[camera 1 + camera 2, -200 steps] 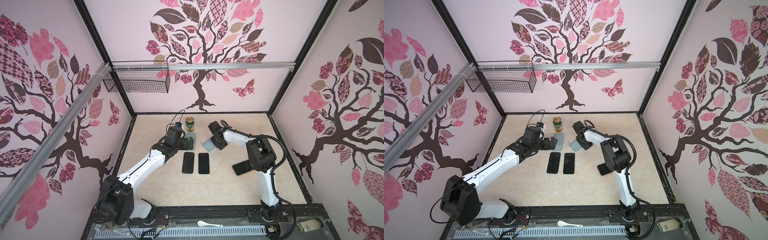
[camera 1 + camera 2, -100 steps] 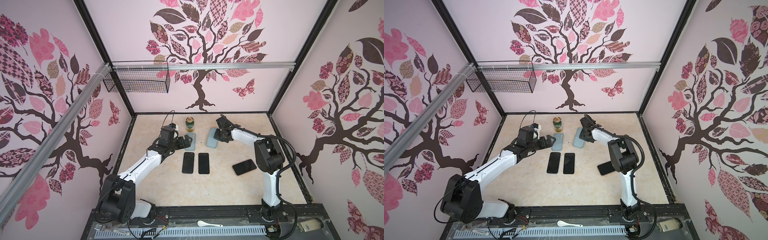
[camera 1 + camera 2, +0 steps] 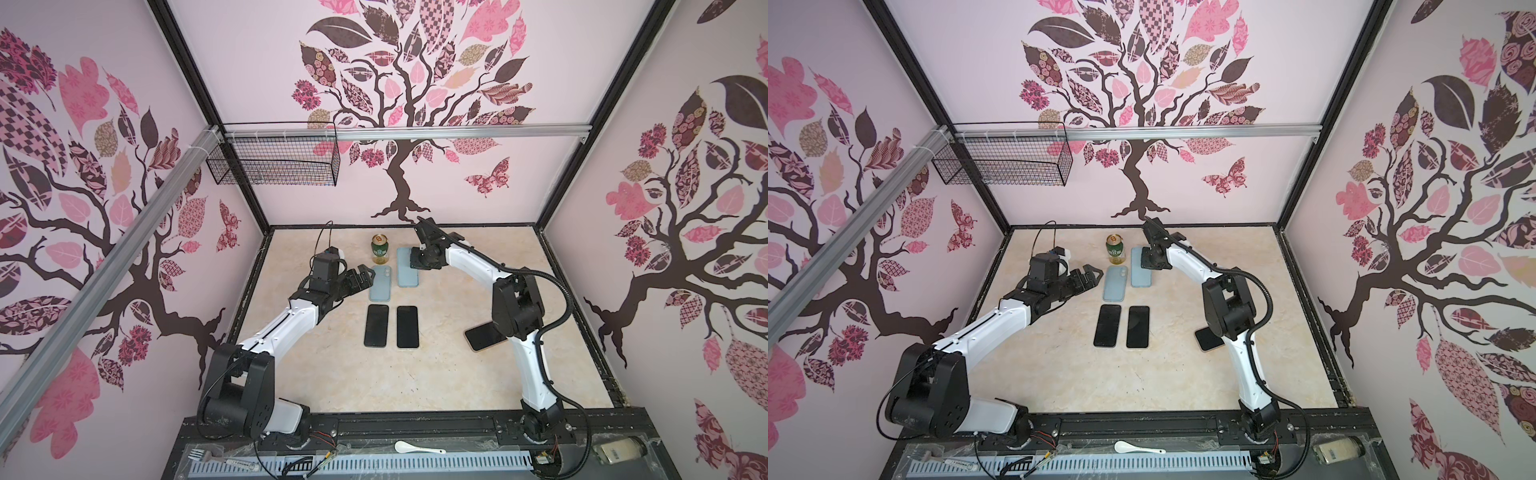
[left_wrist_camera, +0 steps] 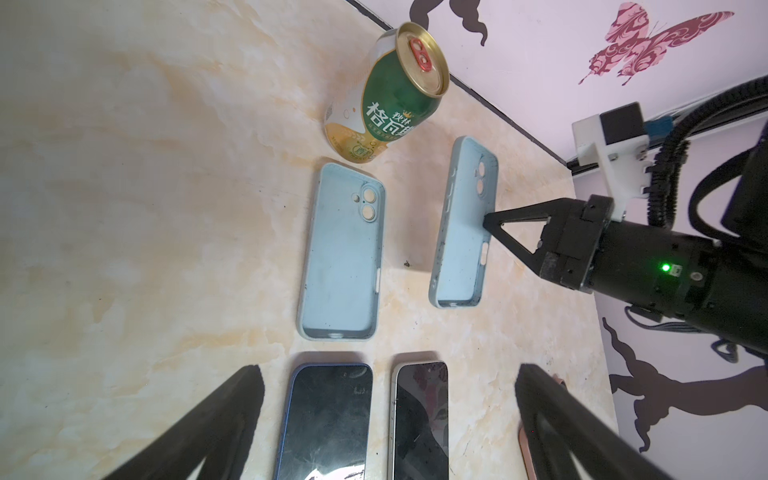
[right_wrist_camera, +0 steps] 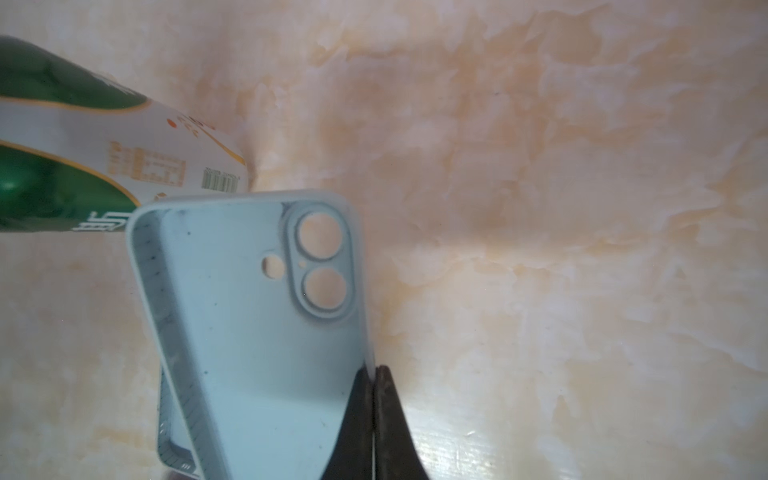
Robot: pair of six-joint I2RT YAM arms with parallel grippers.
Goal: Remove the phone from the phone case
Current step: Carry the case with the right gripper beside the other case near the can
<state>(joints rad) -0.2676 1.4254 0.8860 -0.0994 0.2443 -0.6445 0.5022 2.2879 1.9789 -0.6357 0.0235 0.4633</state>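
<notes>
1. right gripper (image 4: 486, 218) clenched on one long edge of the empty blue case (image 4: 463, 232); the case is tilted, long axis crosswise to the gripper.
2. left gripper (image 3: 1094, 279) released, empty.
3. cased phone (image 3: 482, 337) lies well behind the right gripper; right arm is nearer.

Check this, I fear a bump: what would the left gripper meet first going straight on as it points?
Probably the empty blue case lying flat: the left gripper, jaws open, points at its long edge. Its height above the case is unclear, so it may pass over it.
</notes>
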